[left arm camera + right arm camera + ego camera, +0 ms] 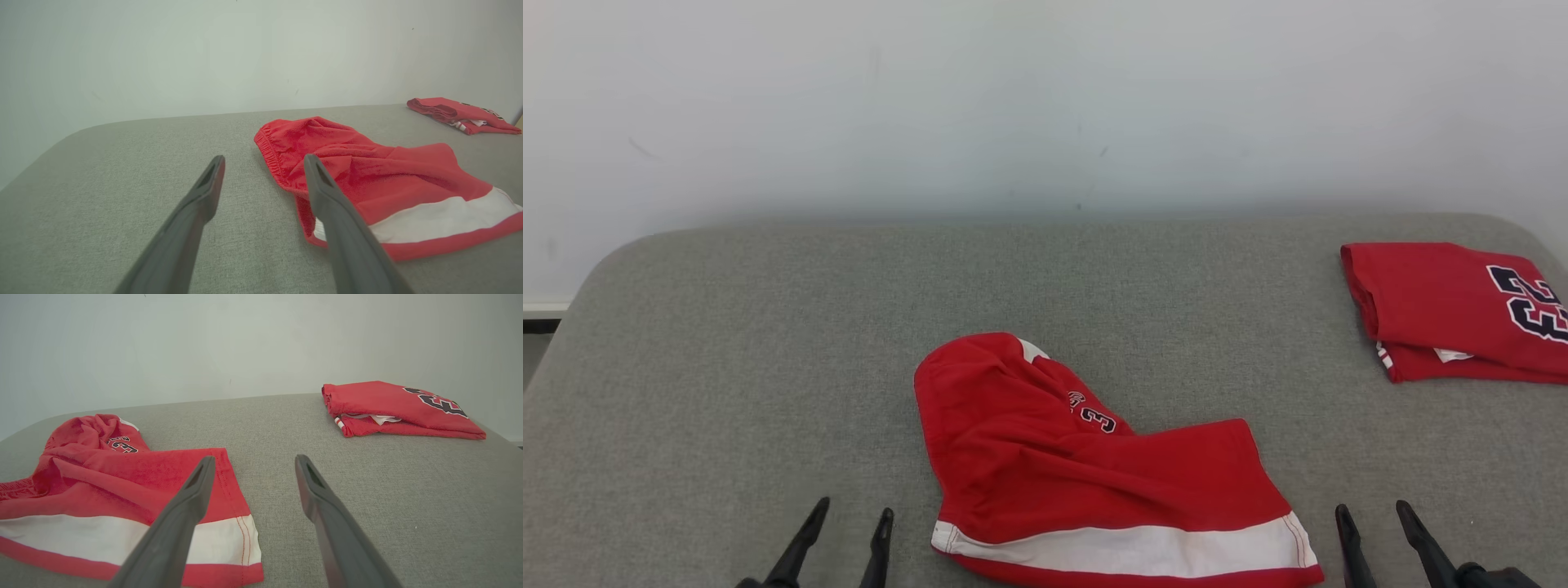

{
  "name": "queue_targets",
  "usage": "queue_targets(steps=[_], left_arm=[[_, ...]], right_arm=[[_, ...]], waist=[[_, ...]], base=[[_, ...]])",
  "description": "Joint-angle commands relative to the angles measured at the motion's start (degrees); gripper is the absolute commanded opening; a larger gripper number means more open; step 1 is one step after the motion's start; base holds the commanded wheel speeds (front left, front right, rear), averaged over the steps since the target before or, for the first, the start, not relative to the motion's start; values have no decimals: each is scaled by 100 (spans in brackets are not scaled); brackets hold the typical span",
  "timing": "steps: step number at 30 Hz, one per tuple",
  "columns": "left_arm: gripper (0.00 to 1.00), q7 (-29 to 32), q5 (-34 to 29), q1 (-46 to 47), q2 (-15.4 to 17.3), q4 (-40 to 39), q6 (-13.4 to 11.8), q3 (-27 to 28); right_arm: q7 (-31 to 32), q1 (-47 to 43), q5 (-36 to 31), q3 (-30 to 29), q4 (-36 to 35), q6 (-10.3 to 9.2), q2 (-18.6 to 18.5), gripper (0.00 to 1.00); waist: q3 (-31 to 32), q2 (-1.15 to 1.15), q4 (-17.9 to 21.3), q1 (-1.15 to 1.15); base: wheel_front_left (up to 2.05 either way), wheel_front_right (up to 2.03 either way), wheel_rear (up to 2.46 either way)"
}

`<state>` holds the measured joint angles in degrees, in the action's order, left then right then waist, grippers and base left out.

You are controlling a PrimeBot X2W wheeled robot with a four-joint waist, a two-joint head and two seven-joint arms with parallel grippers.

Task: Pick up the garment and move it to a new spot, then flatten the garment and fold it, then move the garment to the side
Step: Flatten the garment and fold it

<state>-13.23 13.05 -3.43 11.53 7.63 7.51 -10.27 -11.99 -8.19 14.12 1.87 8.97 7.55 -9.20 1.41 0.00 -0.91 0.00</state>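
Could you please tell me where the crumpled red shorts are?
In the head view the crumpled red shorts lie near centre on the grey surface, between the left pincer and the right pincer.

Head view's right edge cuts the folded jersey (1437,302); its bottom edge, the garment (1045,474).

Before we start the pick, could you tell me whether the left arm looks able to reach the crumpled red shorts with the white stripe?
Probably yes: the left gripper, open, is just beside the crumpled red shorts on the grey fabric surface, with nothing lying between them.
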Motion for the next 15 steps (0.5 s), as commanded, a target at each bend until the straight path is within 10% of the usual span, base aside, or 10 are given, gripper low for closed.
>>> queue_targets(steps=[1, 15], left_arm=[[100, 43, 92, 145, 143, 79, -6, -179], [100, 72, 1011, 1145, 968, 1176, -7, -1923]], right_arm=[[31, 95, 40, 37, 95, -14, -62, 100], [84, 826, 210, 603, 1385, -14, -218, 100]], waist=[[-52, 0, 0, 0], [-437, 0, 128, 0]], base=[[0, 0, 0], [0, 0, 0]])
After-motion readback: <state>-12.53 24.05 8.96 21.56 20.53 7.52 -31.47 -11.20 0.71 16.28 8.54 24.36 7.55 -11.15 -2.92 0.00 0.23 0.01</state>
